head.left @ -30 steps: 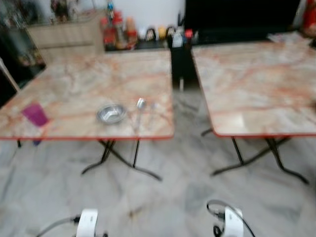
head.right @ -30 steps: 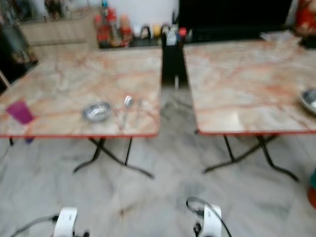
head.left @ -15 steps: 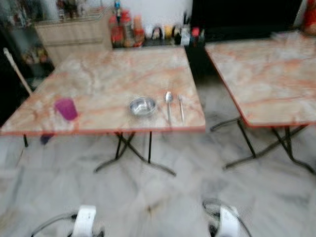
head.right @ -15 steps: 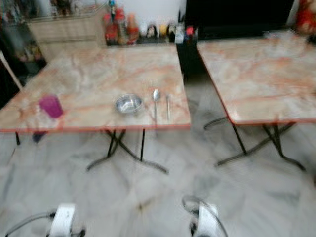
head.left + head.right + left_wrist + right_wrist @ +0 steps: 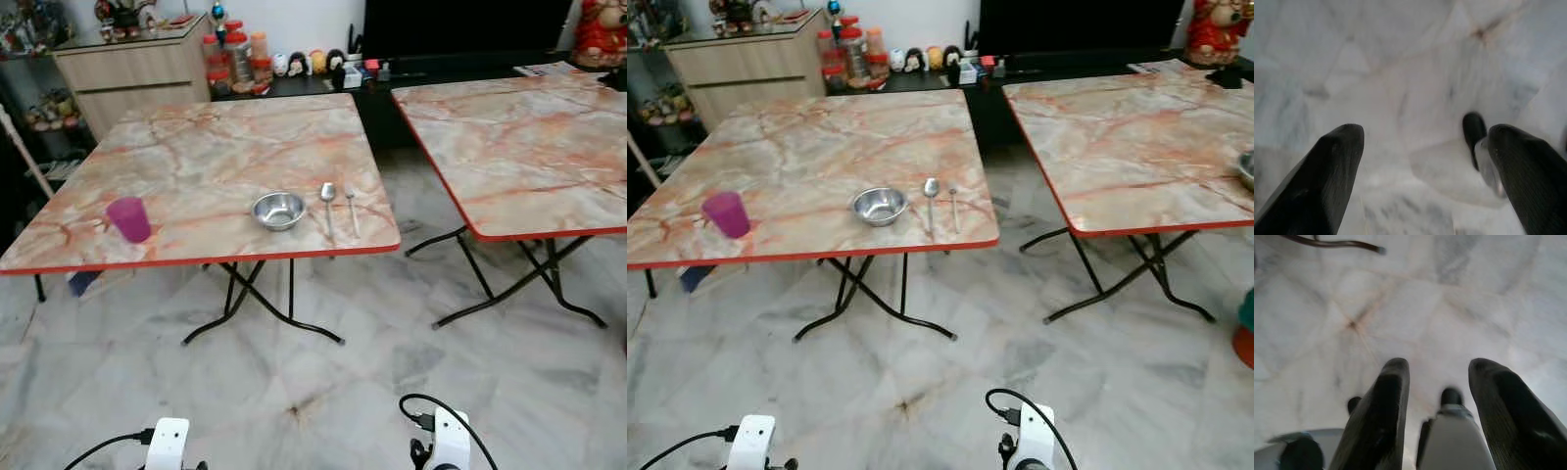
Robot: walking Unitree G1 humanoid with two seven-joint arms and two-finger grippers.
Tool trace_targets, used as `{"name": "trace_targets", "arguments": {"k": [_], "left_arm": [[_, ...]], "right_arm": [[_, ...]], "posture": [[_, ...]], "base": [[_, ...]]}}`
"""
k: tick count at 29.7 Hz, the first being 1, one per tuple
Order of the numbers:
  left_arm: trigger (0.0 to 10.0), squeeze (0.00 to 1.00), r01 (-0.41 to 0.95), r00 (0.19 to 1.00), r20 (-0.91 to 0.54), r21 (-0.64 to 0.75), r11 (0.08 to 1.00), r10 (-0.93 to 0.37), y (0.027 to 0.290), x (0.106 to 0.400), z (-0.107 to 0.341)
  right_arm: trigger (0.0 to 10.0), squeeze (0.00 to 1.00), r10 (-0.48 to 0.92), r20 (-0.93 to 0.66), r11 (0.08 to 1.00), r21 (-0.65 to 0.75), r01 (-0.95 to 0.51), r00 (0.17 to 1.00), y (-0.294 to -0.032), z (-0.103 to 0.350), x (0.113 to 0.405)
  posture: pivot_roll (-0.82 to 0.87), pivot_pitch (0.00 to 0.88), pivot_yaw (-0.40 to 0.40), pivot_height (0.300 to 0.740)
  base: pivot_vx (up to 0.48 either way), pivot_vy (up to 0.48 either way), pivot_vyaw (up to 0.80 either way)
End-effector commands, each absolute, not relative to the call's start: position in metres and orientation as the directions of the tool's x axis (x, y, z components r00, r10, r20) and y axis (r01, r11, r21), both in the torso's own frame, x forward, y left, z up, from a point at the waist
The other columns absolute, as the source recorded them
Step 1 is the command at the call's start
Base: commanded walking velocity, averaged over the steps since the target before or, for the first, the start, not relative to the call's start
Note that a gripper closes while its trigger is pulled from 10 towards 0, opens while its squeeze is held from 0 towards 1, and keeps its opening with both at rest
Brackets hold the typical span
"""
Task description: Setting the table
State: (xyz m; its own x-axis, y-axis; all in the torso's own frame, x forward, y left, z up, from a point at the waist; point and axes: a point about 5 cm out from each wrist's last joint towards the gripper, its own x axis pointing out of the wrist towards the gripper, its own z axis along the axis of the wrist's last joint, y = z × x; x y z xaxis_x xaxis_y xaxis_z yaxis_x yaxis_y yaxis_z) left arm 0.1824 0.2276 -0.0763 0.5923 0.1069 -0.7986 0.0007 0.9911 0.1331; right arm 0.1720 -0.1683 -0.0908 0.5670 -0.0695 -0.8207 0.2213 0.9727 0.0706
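Before us, our marble table, left of frame: purple cup, steel bowl, spoon, fork.

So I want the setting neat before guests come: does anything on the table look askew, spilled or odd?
Nothing stands out. The steel bowl, spoon and fork lie tidily together near the left table's front edge; the purple cup stands upright apart, with no spill visible.

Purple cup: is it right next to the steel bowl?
No. The cup stands near the table's left edge, well apart from the bowl beside the spoon.
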Motion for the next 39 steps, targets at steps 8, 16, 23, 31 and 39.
{"name": "trace_targets", "arguments": {"k": [8,16,23,31,39], "left_arm": [[10.0,0.0,-0.004,0.585,-0.805,0.126,0.992,0.104,0.2251,0.1778,-0.079],[10.0,0.0,-0.012,0.584,-0.805,0.121,0.993,0.105,0.224,0.1767,-0.0798],[10.0,0.0,-0.023,0.581,-0.806,0.118,0.993,0.109,0.2232,0.1754,-0.0806],[10.0,0.0,-0.044,0.579,-0.806,0.116,0.992,0.12,0.2238,0.1743,-0.081],[10.0,0.0,-0.058,0.574,-0.808,0.123,0.991,0.134,0.2253,0.1717,-0.0819]], "right_arm": [[10.0,0.0,-0.086,-0.803,0.973,0.06,0.223,0.59,-0.1727,-0.0867,0.1798],[10.0,0.0,-0.086,-0.803,0.973,0.058,0.221,0.59,-0.1745,-0.0867,0.1793],[10.0,0.0,-0.084,-0.801,0.975,0.056,0.213,0.592,-0.1745,-0.0865,0.1796],[10.0,0.0,-0.08,-0.798,0.981,0.043,0.187,0.597,-0.1757,-0.0857,0.181],[10.0,0.0,-0.084,-0.802,0.979,0.045,0.2,0.591,-0.1761,-0.086,0.1807]], "posture": [[0.06,0.0,0.053,0.74],[0.06,0.0,0.049,0.74],[0.06,0.0,0.042,0.74],[0.06,0.0,0.037,0.74],[0.07,0.0,0.034,0.74]], "base": [[0.408,0.0,0.0],[0.409,0.0,0.0],[0.408,0.0,0.15],[0.387,0.0,0.0],[0.134,0.0,0.24]]}}
